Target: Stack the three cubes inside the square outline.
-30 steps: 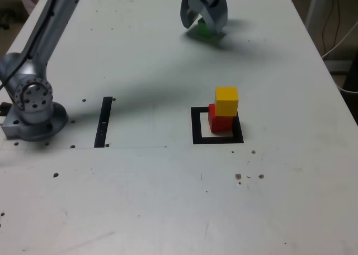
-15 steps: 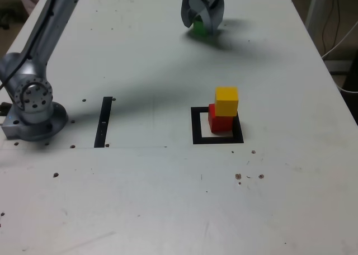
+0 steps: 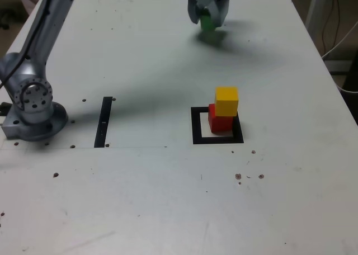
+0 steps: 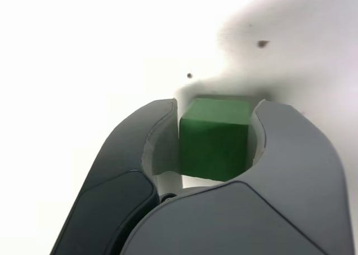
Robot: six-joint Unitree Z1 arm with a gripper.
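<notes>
My gripper [image 3: 208,15] hangs at the far side of the table, shut on the green cube [image 3: 206,22], which is lifted off the surface above its shadow. In the wrist view the green cube [image 4: 214,136] sits pinched between both grey fingers [image 4: 140,154]. The yellow cube [image 3: 226,100] rests on the red cube [image 3: 220,119], a little offset toward the exterior view's right. That pair stands inside the black square outline [image 3: 197,126], well nearer the camera than my gripper.
A straight black strip [image 3: 104,121] lies at the exterior view's left of the square. The arm's grey base [image 3: 32,107] stands at the table's left edge. Small dark specks and holes dot the white tabletop [image 3: 168,193].
My gripper closed on the green cube and raised it off the table. The red and yellow stack has not moved.
</notes>
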